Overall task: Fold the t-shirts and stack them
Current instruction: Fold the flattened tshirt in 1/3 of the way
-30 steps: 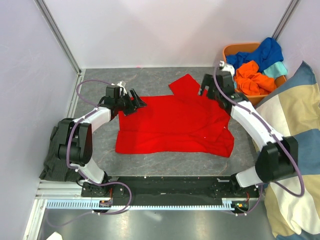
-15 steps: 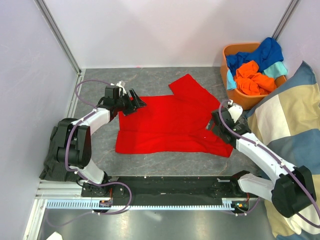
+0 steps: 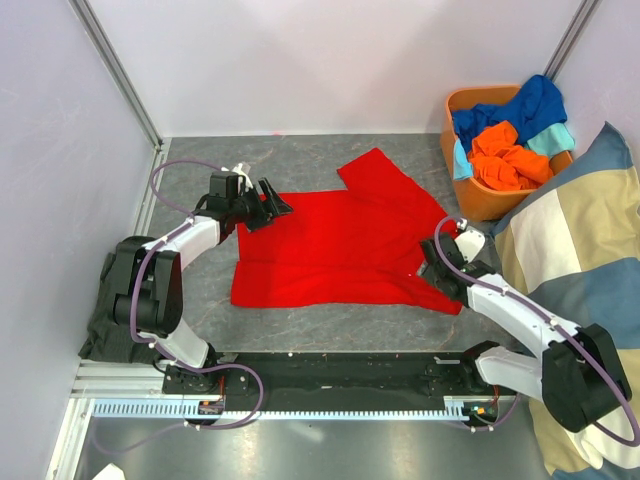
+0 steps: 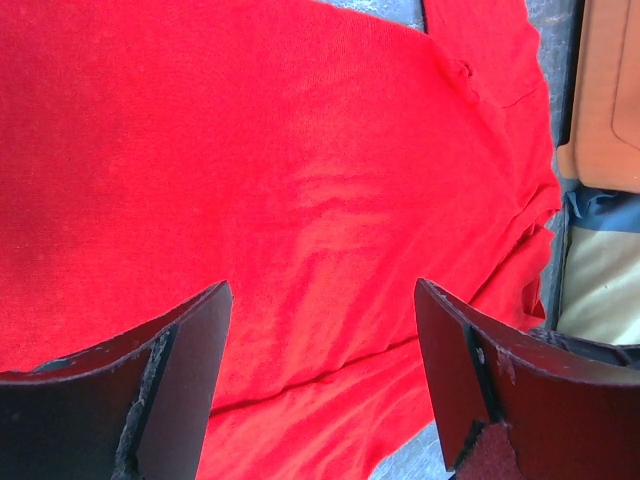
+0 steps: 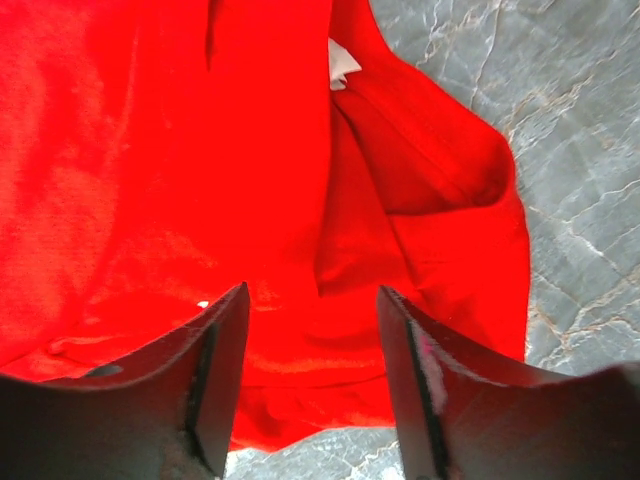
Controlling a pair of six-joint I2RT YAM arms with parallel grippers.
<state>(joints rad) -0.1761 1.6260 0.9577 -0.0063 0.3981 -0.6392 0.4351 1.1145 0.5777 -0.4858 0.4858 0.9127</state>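
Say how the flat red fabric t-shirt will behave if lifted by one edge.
Probably floppy: the red fabric t-shirt lies wrinkled and folded at its right edge. Likely light, thin cloth, so it may bunch against the grey table.

This looks like a robot lab's test cell rather than a home. The table [image 3: 300, 160], topped in grey marbled sheet, is boxed in by plain pale wall panels [image 3: 300, 60] set in bare aluminium posts [image 3: 115, 72] that rise from its far corners. Along the table's near edge a black mounting rail [image 3: 340, 372] carries a left arm [image 3: 190, 240] and a right arm [image 3: 520, 310], with purple cables [image 3: 156, 180] looping along them. At the table's far right corner stands an orange basket [image 3: 478, 203] heaped with bright t-shirts [image 3: 505, 160]. Beside the table's right edge leans a big checked cushion [image 3: 585, 250].
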